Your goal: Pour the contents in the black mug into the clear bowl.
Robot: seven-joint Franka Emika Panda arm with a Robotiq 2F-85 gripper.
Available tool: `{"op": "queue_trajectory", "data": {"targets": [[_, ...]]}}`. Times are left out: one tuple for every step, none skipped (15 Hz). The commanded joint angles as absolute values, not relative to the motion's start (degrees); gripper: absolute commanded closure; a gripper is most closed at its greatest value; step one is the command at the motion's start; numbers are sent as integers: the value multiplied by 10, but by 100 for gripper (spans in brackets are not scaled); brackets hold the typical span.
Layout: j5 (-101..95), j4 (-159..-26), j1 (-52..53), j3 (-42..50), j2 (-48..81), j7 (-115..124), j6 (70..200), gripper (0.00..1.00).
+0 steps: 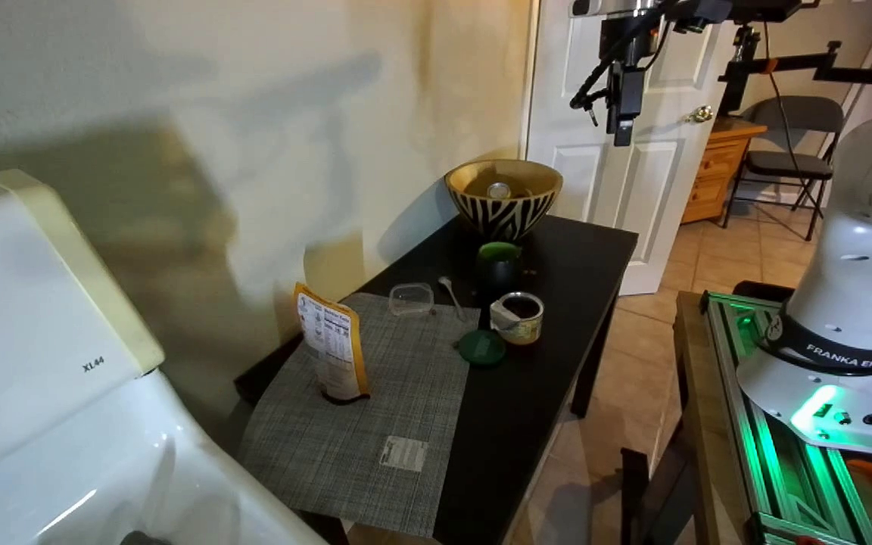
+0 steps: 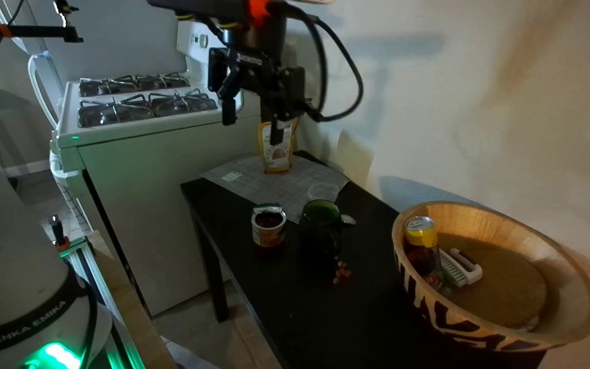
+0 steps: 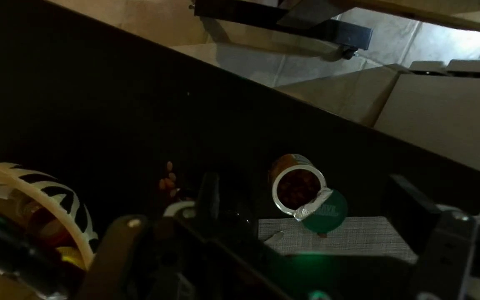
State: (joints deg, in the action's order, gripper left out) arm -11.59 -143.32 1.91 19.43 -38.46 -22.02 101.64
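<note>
The black mug (image 1: 498, 271) stands upright on the black table, dark outside with a greenish inside; it also shows in an exterior view (image 2: 319, 231). Its contents are not visible. In the wrist view it is almost lost in the dark beside a finger. The clear bowl (image 1: 411, 300) is a low see-through dish on the grey mat, also in an exterior view (image 2: 323, 191); the gripper hides it in the wrist view. My gripper (image 2: 252, 124) is open and empty, well above the table; its fingers are wide apart in the wrist view (image 3: 304, 189).
An opened can (image 1: 518, 318) stands close to the mug, with a green lid (image 1: 482, 347) beside it. A spoon (image 1: 451, 297) lies between mug and clear bowl. A striped bowl (image 1: 502, 200) holding a drink can, a yellow pouch (image 1: 330, 344) and loose nuts (image 2: 341, 271) are also on the table.
</note>
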Motion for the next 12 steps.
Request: {"op": "queue_trajectory", "data": {"targets": [[-78,-1381,25,249,-268,-361,1033,0],[-91,-1418,-8,218,-329,-321,1034,0],[-88,-1411,-15,220,-310,-335,1036,0],[-88,-1409,-19,216,-302,-334,1037,0],[-88,-1409,-21,210,-303,-333,1037,0],[-89,-1409,-22,206,-307,-332,1036,0],[-89,-1409,-22,204,-310,-332,1036,0],[-89,-1409,-22,204,-312,-332,1036,0],[-89,-1409,-22,204,-314,-332,1036,0],[-89,-1409,-22,204,-314,-332,1036,0],[-89,-1409,-22,204,-314,-331,1036,0],[-89,-1409,-23,204,-314,-331,1036,0]]}}
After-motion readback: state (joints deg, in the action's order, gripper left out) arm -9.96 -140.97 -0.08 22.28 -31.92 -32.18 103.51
